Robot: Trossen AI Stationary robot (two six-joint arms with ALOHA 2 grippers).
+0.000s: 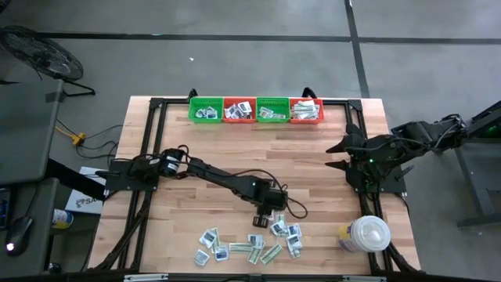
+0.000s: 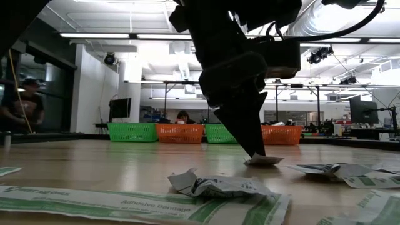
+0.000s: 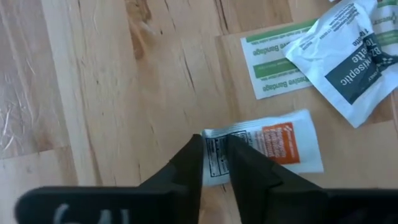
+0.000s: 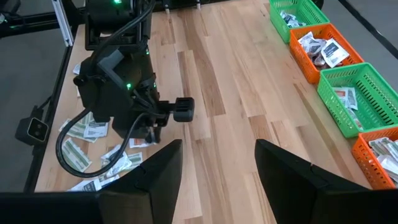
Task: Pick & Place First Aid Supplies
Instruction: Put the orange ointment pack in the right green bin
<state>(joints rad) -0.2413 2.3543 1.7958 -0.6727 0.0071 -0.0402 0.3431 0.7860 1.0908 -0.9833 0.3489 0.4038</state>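
The first aid supplies lie as a loose pile of small flat packets [image 1: 250, 243] on the wooden table near its front edge. My left gripper [image 3: 216, 163] points steeply down at the far side of the pile, closing on a white packet with an orange patch [image 3: 273, 144] that lies flat on the wood. A pale-green adhesive bandage strip [image 3: 273, 65] and a white antiseptic packet [image 3: 348, 62] lie just beyond it. My right gripper [image 4: 217, 168] hovers open and holds nothing, high above the table's right side [image 1: 338, 155]. My left gripper has the packet's printed black-and-white end [image 3: 215, 155] between its two fingertips, which come from above and slant down onto it. The fingertips [image 2: 255, 150] meet the packet at the table top. The packet lies flat on the wood, its orange end sticking out to one side.
Two green and two red baskets [image 1: 256, 110] with packets inside stand in a row at the table's far edge. A big white round lidded container [image 1: 368, 233] sits at the front right. Bare wood lies between pile and baskets. People show in the room behind.
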